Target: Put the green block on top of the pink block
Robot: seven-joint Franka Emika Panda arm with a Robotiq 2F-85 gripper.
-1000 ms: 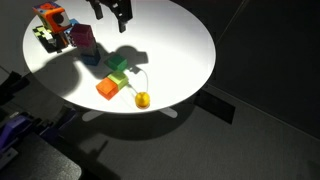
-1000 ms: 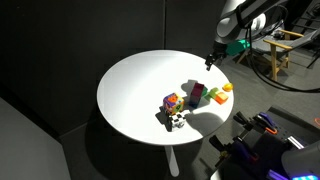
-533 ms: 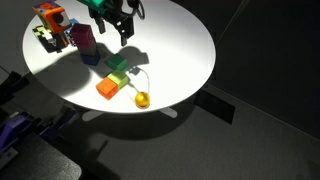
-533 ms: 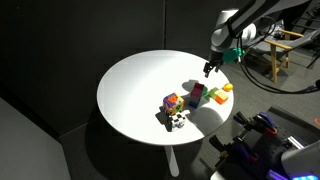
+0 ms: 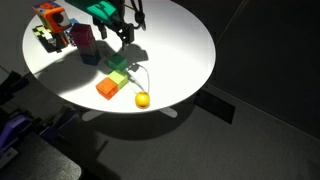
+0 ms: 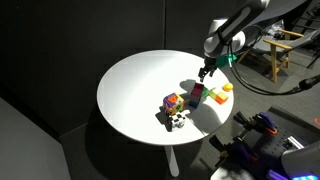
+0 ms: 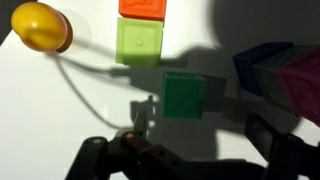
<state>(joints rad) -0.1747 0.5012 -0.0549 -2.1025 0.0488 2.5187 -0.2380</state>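
Note:
The green block (image 7: 185, 96) lies on the white round table, right in front of my gripper (image 7: 200, 142) in the wrist view. It also shows in both exterior views (image 5: 117, 65) (image 6: 211, 96). The pink block (image 5: 84, 38) stands further along the row, at the right edge of the wrist view (image 7: 306, 82), above a blue block (image 7: 262, 65). My gripper (image 5: 116, 30) (image 6: 205, 72) hovers open and empty above the blocks. Its two fingers stand on either side of the green block's line.
A lime block (image 7: 139, 42), an orange block (image 7: 145, 7) and a yellow ball (image 7: 40, 27) lie beyond the green one. A colourful toy cluster (image 5: 48, 25) stands near the table's (image 5: 180, 50) rim. A thin shadow runs by the ball.
My gripper has come down and moved in over the row of blocks, closer to the green one. The blocks have not moved.

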